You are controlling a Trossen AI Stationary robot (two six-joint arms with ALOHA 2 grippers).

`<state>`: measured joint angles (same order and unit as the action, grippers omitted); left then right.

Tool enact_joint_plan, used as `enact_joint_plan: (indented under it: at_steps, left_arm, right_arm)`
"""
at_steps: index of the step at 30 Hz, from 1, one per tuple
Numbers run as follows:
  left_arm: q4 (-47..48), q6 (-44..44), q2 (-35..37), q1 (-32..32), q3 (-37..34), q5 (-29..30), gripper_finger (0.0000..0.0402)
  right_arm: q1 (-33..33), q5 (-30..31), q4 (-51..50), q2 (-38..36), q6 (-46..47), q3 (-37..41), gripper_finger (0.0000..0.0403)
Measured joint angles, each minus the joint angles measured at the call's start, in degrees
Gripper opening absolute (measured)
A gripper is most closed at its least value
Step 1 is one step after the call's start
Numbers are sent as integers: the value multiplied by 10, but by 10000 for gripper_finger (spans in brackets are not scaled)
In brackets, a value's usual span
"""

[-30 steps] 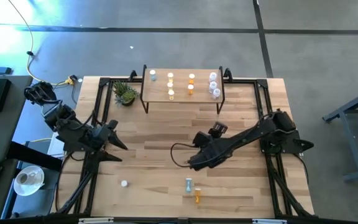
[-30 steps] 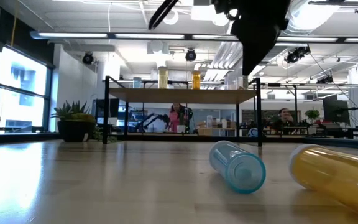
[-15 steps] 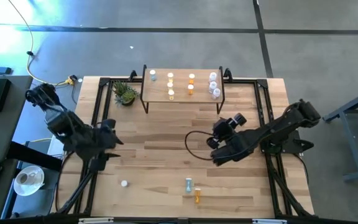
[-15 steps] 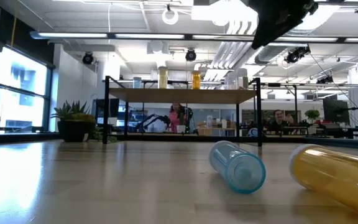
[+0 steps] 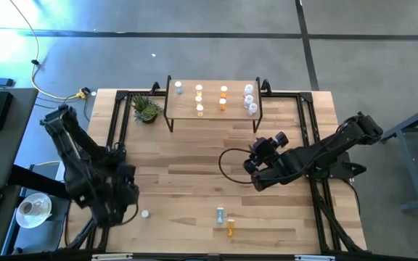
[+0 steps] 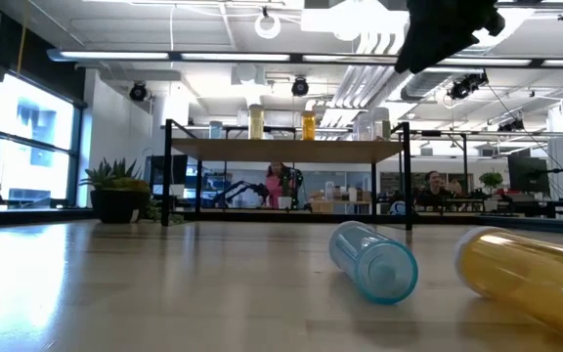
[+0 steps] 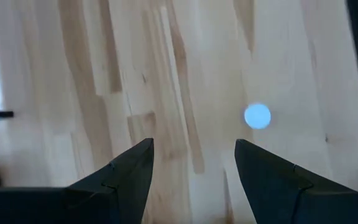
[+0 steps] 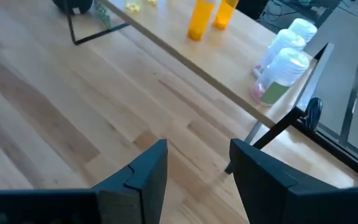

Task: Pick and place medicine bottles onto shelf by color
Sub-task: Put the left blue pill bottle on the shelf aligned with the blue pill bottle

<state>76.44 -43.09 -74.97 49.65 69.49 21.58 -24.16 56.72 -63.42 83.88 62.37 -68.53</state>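
Left arm folded over the table's left edge, around 8 o'clock from table centre. Left gripper (image 7: 192,168) points down at bare wood, fingers apart, nothing between them. Left wrist view shows a white cap (image 7: 257,116) just past the fingertips; in the high view this is the lone upright bottle (image 5: 145,214) near the front-left, at roughly 4 o'clock from the arm's tip.

Shelf (image 5: 212,112) sits at 12 o'clock on the table (image 5: 180,174), potted plant (image 5: 146,109) just beside its left end. On top: one pale blue bottle at the left, yellow and orange ones mid, clear/white ones at the right end.

Front centre, 6 o'clock: blue bottle (image 5: 220,214) and orange bottle (image 5: 231,229) lying near each other. Low view shows both on their sides, blue one (image 6: 373,261) base toward the camera, orange one (image 6: 531,277) at the right edge.

Right arm stretched in from the right edge, high and angled toward centre. Right gripper (image 8: 197,168) spread, empty, well clear of the two lying bottles. Right wrist view looks at the shelf's right end: clear bottles (image 8: 284,68) clustered by the leg, orange pair (image 8: 211,15) farther along. Low view catches only a dark piece of the arm at the top.
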Motion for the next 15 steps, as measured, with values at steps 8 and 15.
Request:
enact_joint_plan:
  at_steps: [8,15]
  left_arm:
    - [-46,-78,-44,57,-56,-21,216]
    - [-154,-79,-45,55,-103,-30,216]
  right_arm:
    - [0,-23,8,0,-20,0,165]
    - [0,-23,15,0,-20,0,165]
